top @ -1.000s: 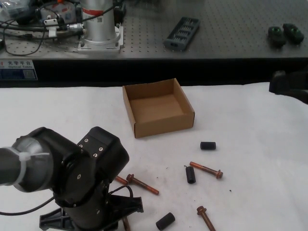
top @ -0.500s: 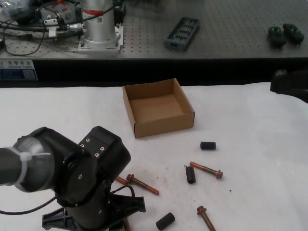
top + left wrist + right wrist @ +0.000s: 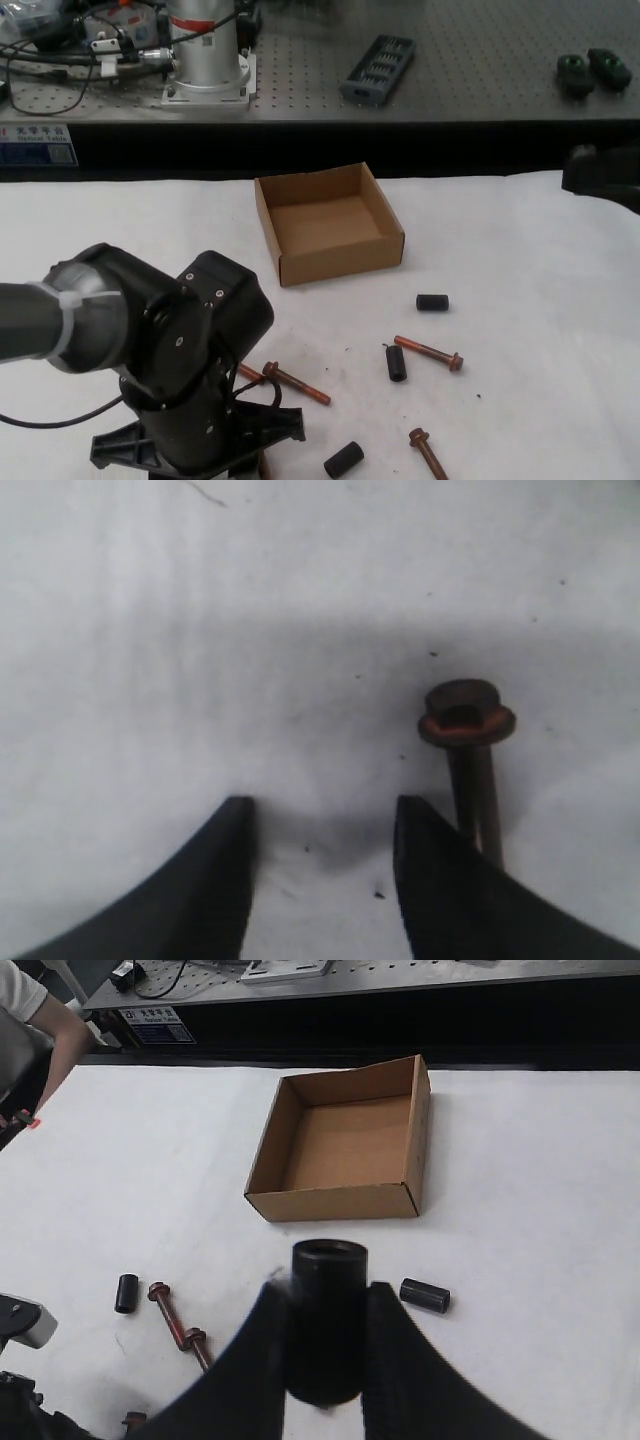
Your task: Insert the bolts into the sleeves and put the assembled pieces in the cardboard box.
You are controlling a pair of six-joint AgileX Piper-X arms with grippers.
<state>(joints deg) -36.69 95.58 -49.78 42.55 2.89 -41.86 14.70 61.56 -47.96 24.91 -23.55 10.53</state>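
At the near left, the left arm [image 3: 170, 370] leans low over the white cloth [image 3: 520, 260]. The left gripper [image 3: 322, 805] is close above the cloth with its fingers a narrow way apart and nothing between them. One bolt [image 3: 466, 718] lies just beside the outer side of one finger, not in the gap, and its shaft goes partly under that finger.

I judge this bolt to be stiff metal, small but rather heavy for its size. Its round shaft may roll or slide away if only one finger pushes it. The best hold is across the middle of the shaft, with the gap first brought over it. The flanged head is a poor place, because the pads would slip off it.

Farther and more to the right stands the cardboard box [image 3: 330, 260], open and with nothing inside. Near of it, loose bolts [image 3: 428, 352] and loose sleeves [image 3: 432, 302] lie scattered, two of the bolts touching.

At the right, the right gripper [image 3: 325, 1295] is closed around the held sleeve [image 3: 328, 1335], whose open end stands free beyond the fingertips. The sleeve looks rigid and smooth, so a firm hold low on its body seems suitable.
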